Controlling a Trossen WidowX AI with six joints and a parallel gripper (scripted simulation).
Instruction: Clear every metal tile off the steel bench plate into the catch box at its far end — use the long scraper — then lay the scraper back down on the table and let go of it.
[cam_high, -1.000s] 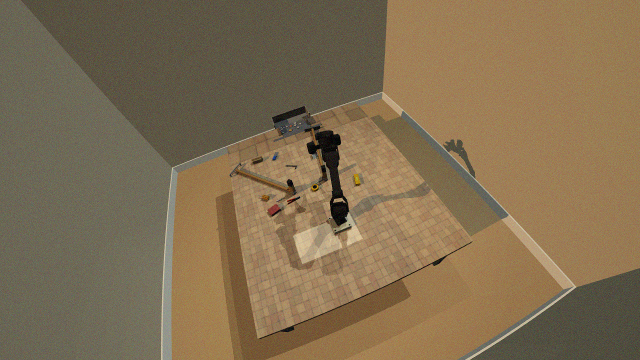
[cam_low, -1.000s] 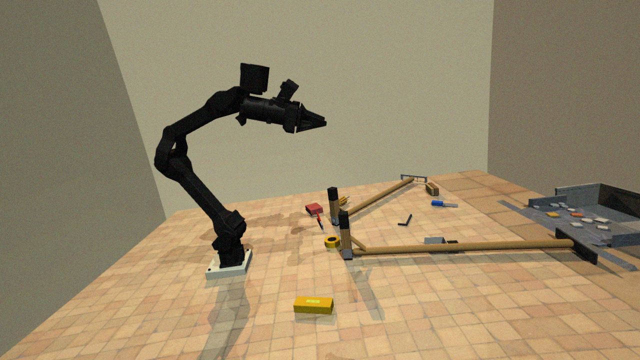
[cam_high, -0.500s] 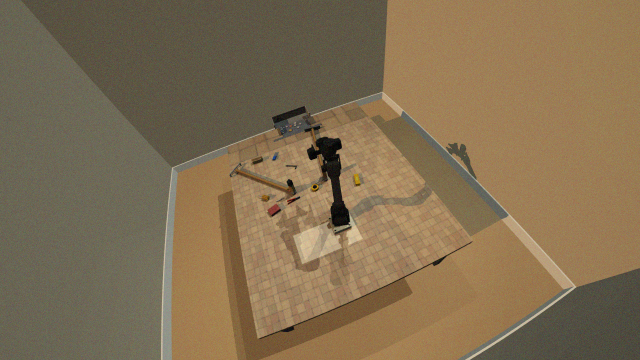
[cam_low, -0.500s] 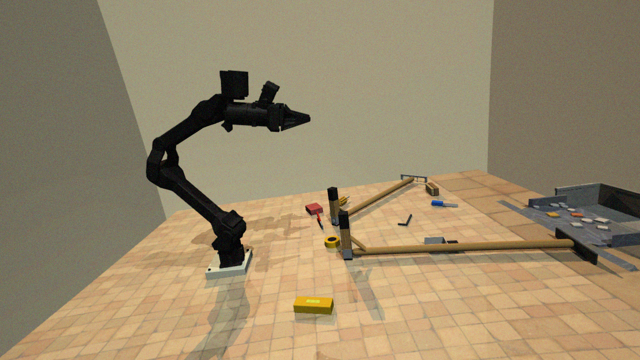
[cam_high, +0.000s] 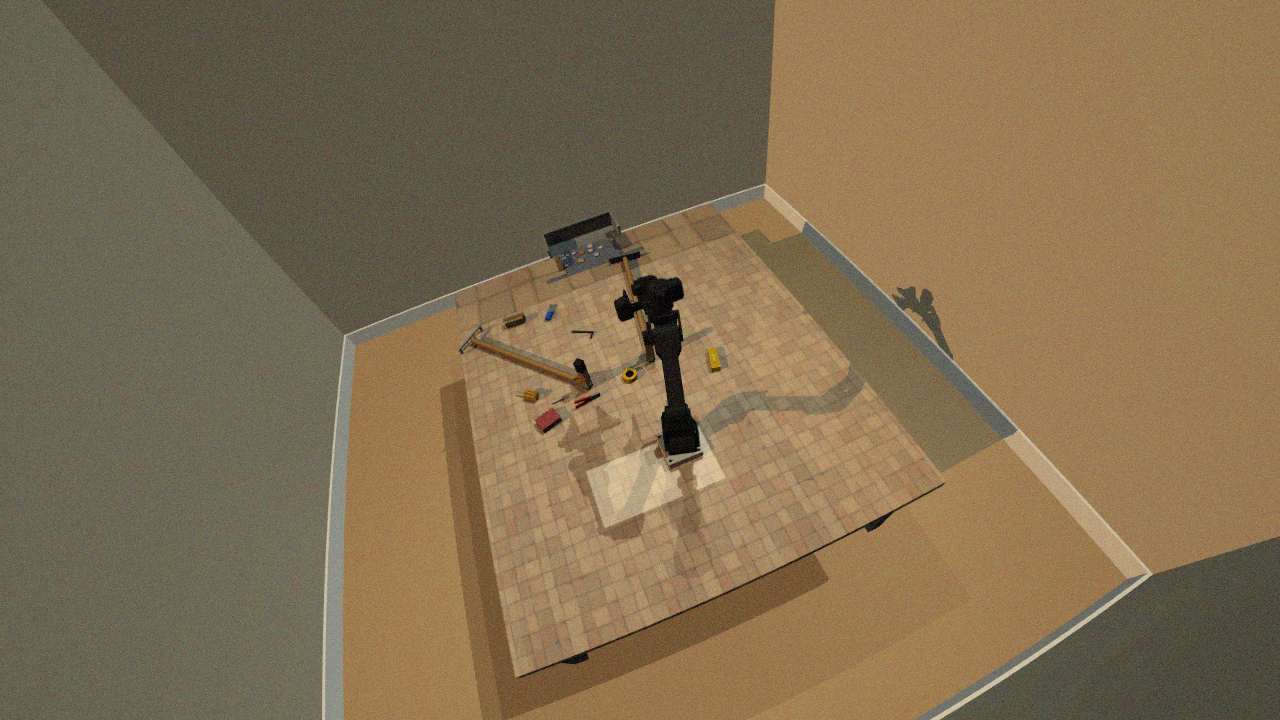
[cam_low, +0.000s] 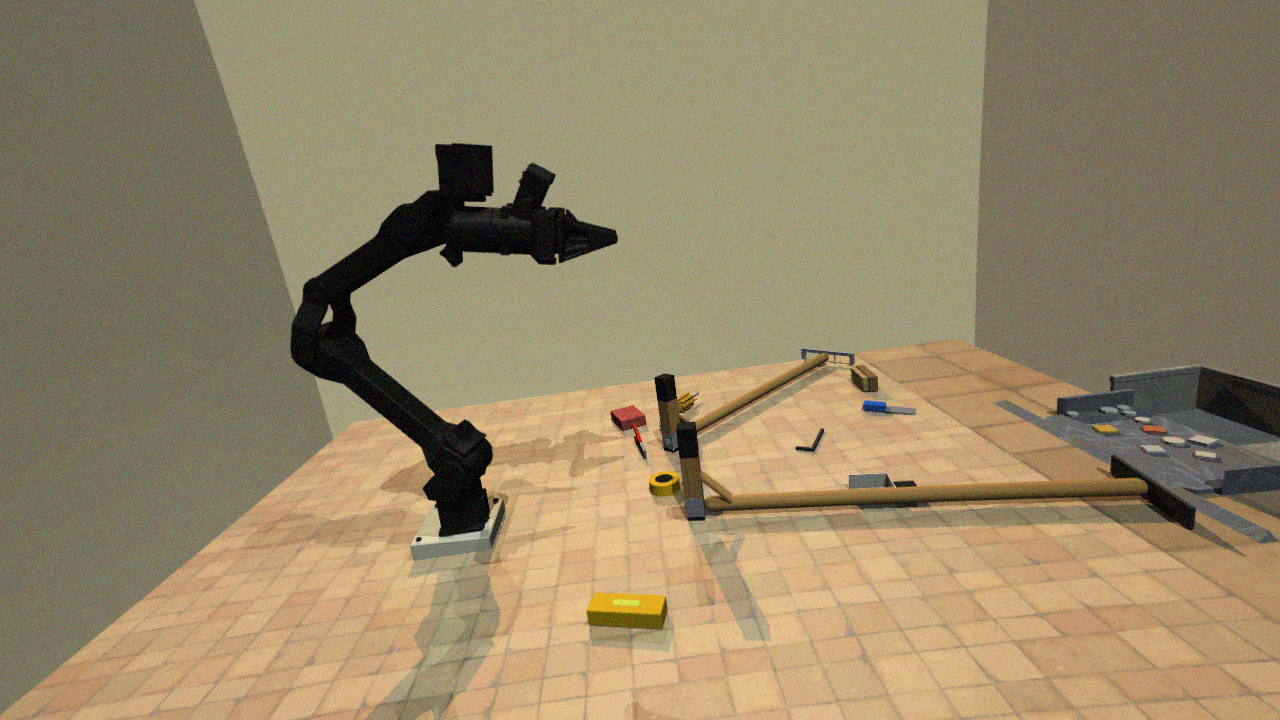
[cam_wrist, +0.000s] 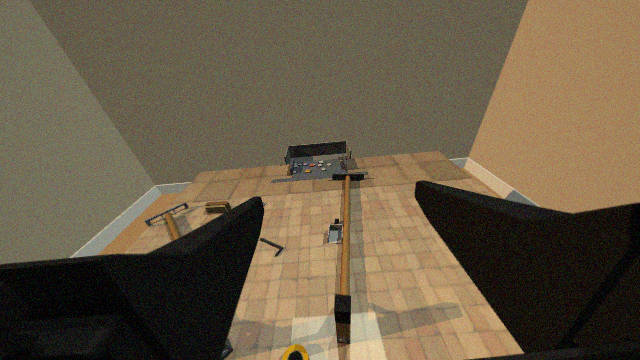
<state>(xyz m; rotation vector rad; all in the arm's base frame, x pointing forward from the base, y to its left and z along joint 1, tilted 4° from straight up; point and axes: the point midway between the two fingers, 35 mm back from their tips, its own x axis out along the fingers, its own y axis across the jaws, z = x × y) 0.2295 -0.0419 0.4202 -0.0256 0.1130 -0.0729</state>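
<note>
Claw (cam_low: 601, 237) spread apart, empty — high above the long scraper (cam_low: 913, 493) lying on the table (cam_low: 805, 608).

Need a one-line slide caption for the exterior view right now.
Open gripper raised high above the table, long scraper lying flat, tiles still on the plate.

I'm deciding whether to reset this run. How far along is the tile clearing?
Done: nothing shows as finished. The tiles lie on the steel plate short of the catch box.
In hand: nothing. The gripper is open and empty, high above the table.
Left: grasp the long scraper, whose blade rests at the plate's near edge, push the tiles in, lay it down, release.
</note>
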